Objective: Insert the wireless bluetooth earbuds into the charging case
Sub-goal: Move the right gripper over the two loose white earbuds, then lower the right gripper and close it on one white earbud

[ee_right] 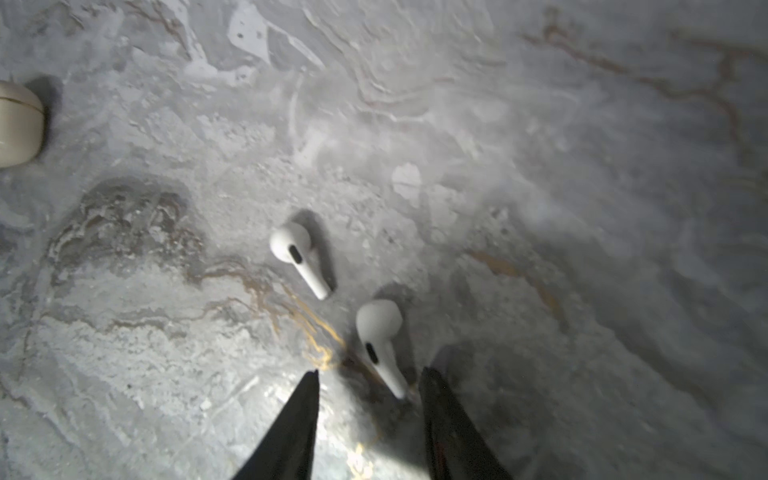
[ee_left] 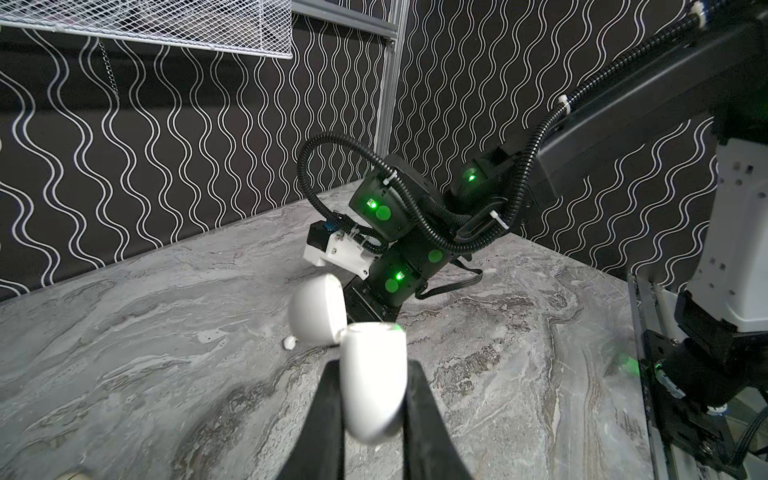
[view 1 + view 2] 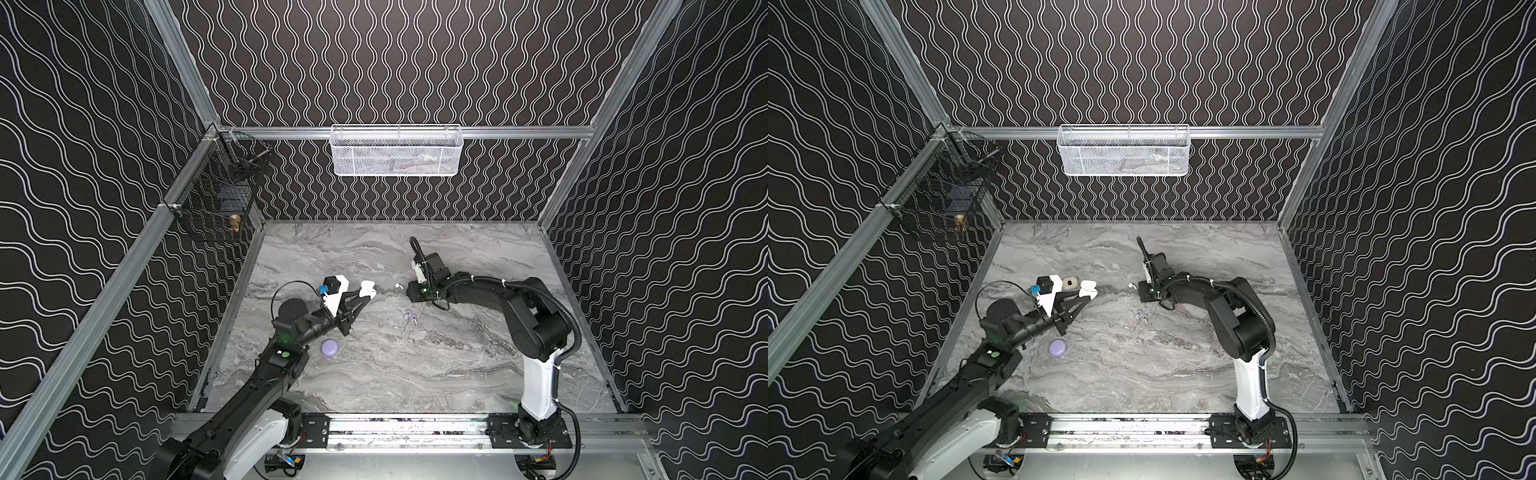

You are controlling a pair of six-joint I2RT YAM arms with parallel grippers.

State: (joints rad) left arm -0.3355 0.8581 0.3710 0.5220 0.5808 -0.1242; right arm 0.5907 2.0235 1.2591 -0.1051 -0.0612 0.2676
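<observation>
The marble-patterned tabletop (image 3: 415, 374) looked smooth with a faint sheen, the white earbuds (image 1: 297, 253) and the white charging case (image 2: 374, 382) were glossy smooth plastic, the round lilac case (image 3: 330, 348) seemed matt, the hanging basket (image 3: 395, 151) was white-coated metal mesh, and the frame rails (image 3: 519, 132) were brushed bare metal.

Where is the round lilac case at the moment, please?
In both top views the lilac case rests on the marble table, left of centre, close beside the left arm.
</observation>
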